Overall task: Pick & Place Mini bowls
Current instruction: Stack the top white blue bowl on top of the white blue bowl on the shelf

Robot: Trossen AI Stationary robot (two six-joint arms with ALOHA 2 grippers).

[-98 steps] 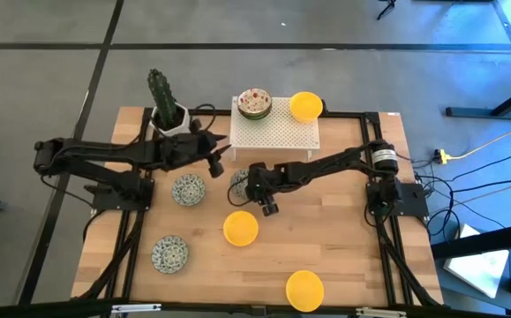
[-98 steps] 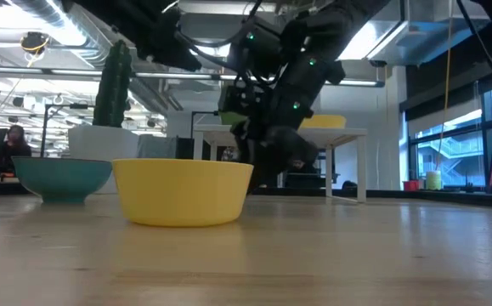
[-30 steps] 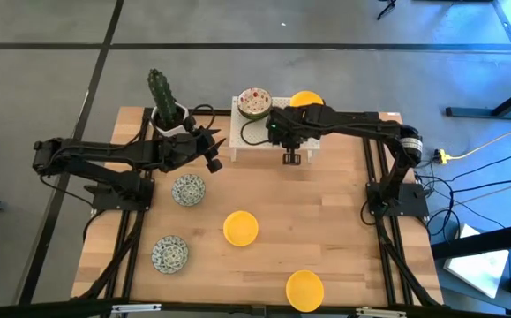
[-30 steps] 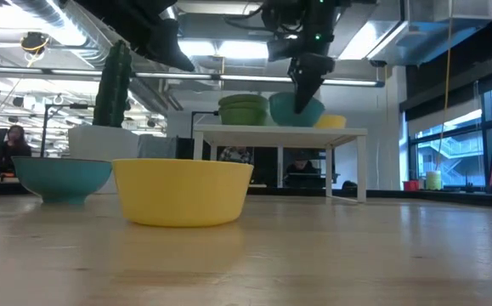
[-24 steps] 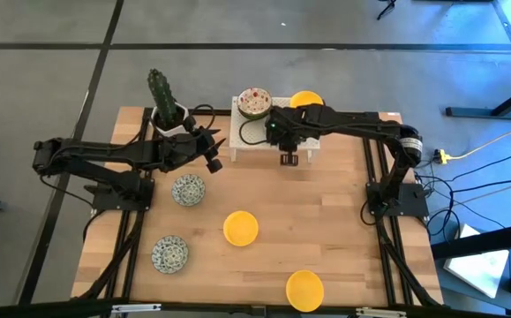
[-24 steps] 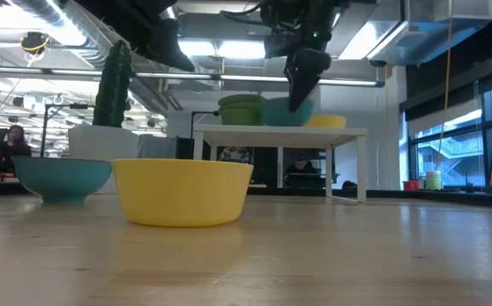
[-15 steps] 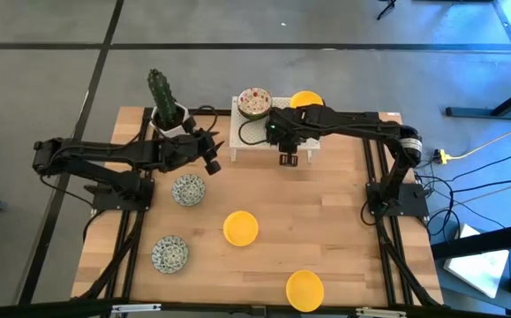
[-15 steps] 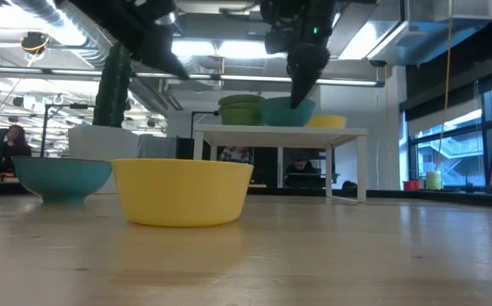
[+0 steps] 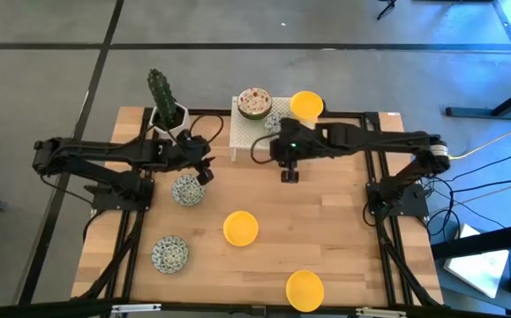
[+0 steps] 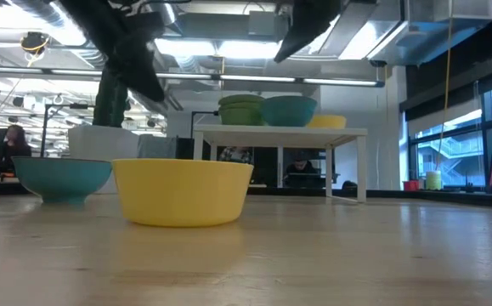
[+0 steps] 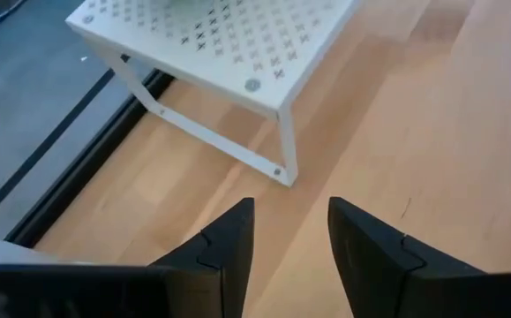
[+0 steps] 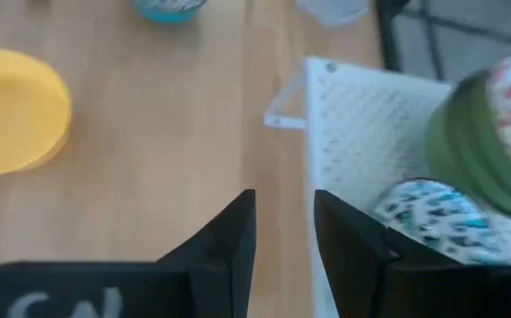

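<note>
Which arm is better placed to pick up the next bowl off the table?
Likely the left. Its gripper hangs next to the blue-green patterned bowl, fingers apart and empty. The right gripper, also empty, is at the white rack's front edge, farther from any bowl on the table.

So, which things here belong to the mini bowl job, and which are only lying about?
Job: speckled bowls, rack blue-green bowl, rack yellow bowl, table blue-green bowls, table yellow bowls, white rack.
Lying about: cactus pot.
</note>
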